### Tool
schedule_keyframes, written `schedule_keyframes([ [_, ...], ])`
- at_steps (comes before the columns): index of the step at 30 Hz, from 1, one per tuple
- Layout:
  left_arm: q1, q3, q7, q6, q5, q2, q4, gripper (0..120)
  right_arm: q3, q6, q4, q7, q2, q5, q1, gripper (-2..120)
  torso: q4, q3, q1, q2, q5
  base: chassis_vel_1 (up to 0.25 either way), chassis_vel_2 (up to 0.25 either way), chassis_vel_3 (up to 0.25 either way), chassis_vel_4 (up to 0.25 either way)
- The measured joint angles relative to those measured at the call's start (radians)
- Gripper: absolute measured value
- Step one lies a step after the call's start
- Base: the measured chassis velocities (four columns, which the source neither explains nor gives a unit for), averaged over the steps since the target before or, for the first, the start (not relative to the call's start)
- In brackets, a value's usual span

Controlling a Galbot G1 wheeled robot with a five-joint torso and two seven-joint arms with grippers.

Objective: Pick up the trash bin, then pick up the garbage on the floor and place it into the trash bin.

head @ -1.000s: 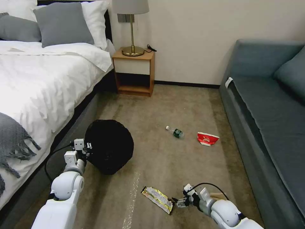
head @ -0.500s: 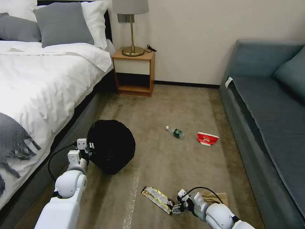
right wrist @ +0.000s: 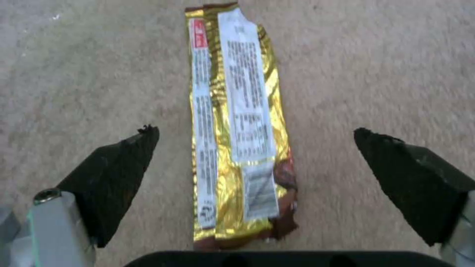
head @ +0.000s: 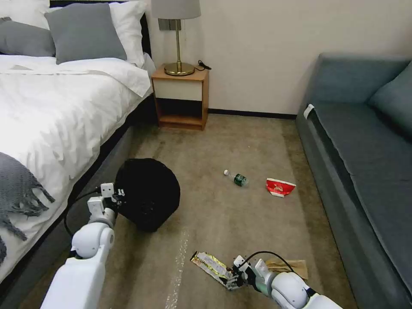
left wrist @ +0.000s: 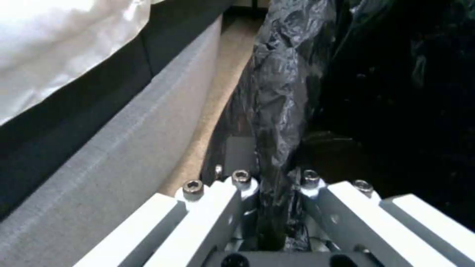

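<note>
Head view: four litter pieces (head: 212,266), one trash bin (head: 148,193).

Your right arm hides part of the brown paper (head: 288,267), the near end of the gold wrapper (right wrist: 237,126) is cut off, the trash bin (head: 148,193) is too dark inside to see, bottle (head: 237,178) label too small to read.
</note>
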Motion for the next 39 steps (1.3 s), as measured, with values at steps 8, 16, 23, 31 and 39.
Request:
schedule_keyframes([
  [8,-0.005,0.002,0.005,0.010,0.001,0.004,0.007,1,-0.055,-0.016,-0.003,-0.027,-0.023,0.009,0.051,100,-0.0001,0.000,0.000,0.000,-0.0001,0.000,0.000,0.000,0.000],
  [16,-0.014,0.016,0.009,0.027,0.009,-0.001,0.009,1,-0.124,-0.023,-0.045,-0.045,-0.030,-0.002,0.100,100,-0.0001,0.000,0.000,0.000,0.0001,0.000,0.000,0.000,0.000],
  [23,-0.017,0.023,0.010,0.038,0.013,-0.005,0.000,1,-0.147,-0.019,-0.077,-0.056,-0.027,-0.014,0.122,100,-0.0001,0.000,0.000,0.000,0.0001,0.000,0.000,0.000,0.000],
  [31,-0.018,0.023,0.011,0.038,0.020,-0.011,0.006,1,-0.136,-0.004,-0.092,-0.070,-0.032,-0.022,0.118,93,-0.0001,0.000,0.000,0.000,0.0000,0.000,0.000,0.000,0.000],
  [39,-0.023,0.023,0.016,0.032,0.032,-0.028,0.019,1,-0.126,0.010,-0.103,-0.092,-0.042,-0.043,0.106,88,-0.0002,0.000,0.000,0.000,0.0000,0.000,0.000,0.000,0.000],
])
